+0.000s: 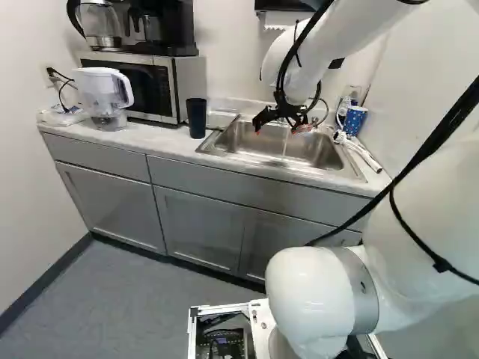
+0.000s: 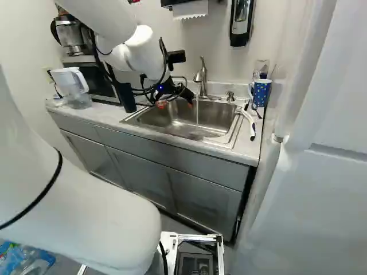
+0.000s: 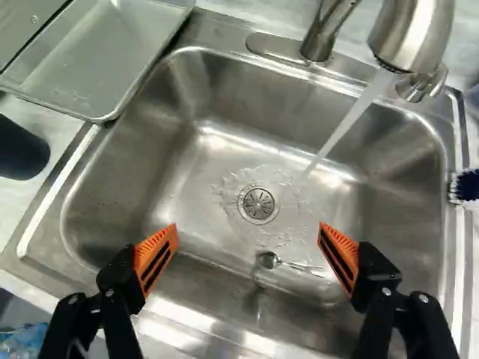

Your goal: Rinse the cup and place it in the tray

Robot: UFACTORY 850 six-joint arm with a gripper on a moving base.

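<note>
Gripper (image 1: 279,129) above the sink (image 3: 217,161), fingers spread wide. A spoon (image 3: 268,259) lies in the basin; water (image 3: 348,120) runs from the faucet (image 3: 322,34). The dark cup (image 1: 196,118) stands upright on the counter (image 1: 161,139), near the metal tray (image 3: 97,60).

Cup: dark navy-to-black, smooth, tall tumbler, widening toward the mouth (image 1: 196,118). Pose: upright on the pale countertop (image 1: 165,140), left of centre in the upper half of the left base view; upper left of the right base view. Material not determinable. Tray: shallow, rectangular, silver-grey metal tray with a raised rim (image 3: 105,56). Pose: lying level, open side up, beside the cup, one edge over the rim of the steel sink (image 3: 202,31).
</note>
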